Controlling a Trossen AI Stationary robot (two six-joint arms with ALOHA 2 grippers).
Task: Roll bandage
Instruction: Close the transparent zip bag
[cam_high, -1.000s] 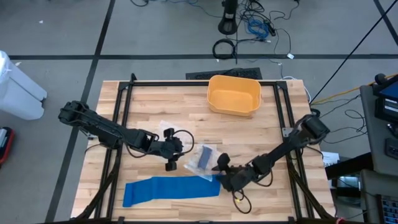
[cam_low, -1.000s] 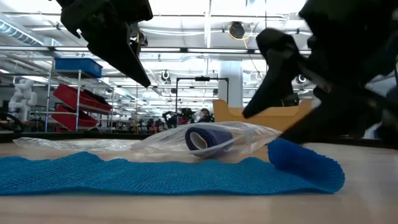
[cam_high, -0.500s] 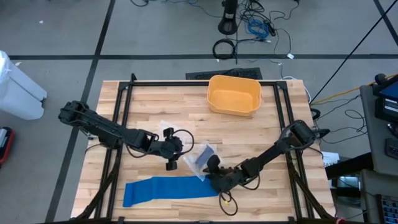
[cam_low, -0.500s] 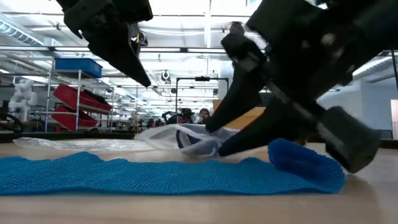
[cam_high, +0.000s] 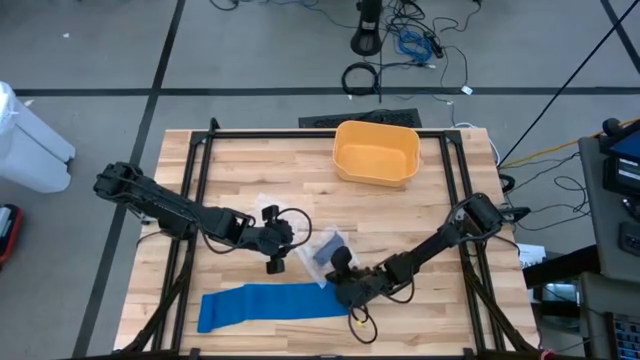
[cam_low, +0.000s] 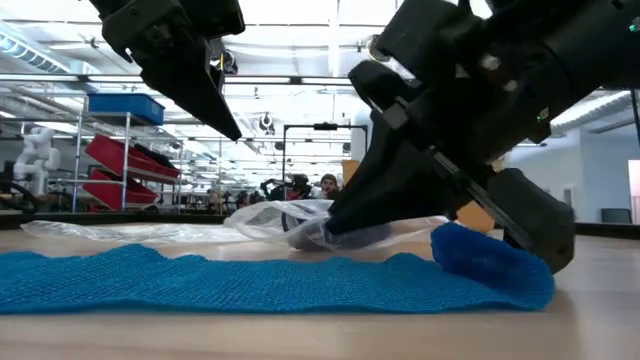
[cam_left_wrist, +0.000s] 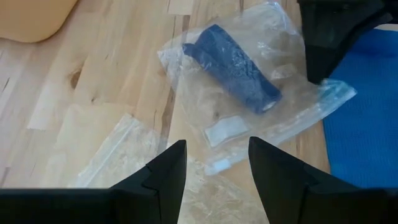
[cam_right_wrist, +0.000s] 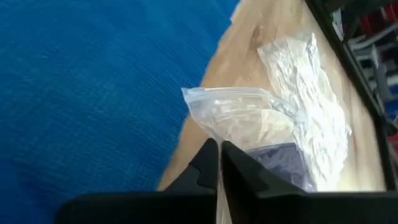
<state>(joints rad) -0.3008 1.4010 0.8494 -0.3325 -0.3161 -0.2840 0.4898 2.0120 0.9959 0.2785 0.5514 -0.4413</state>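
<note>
My right gripper (cam_high: 338, 283): low at the table, fingers (cam_right_wrist: 214, 163) pressed together, pinching the edge of the bag (cam_high: 322, 252).
My left gripper (cam_high: 274, 263): hanging above the table with its fingers (cam_left_wrist: 163, 173) apart, nothing between them.
Bandage (cam_high: 272, 306): a blue strip lying flat on the table (cam_high: 250, 170), just beside my right fingertips, stretching away toward the left arm's side; the end nearest me is humped up into a fold (cam_low: 490, 262).
Bag: clear plastic, just ahead of my left fingers, with a dark blue roll (cam_left_wrist: 233, 67) sealed inside.
Second bag (cam_left_wrist: 112, 155): empty, flat under my left fingers.
Tub (cam_high: 376, 153): yellow, well apart from both grippers at the far edge of the table.
</note>
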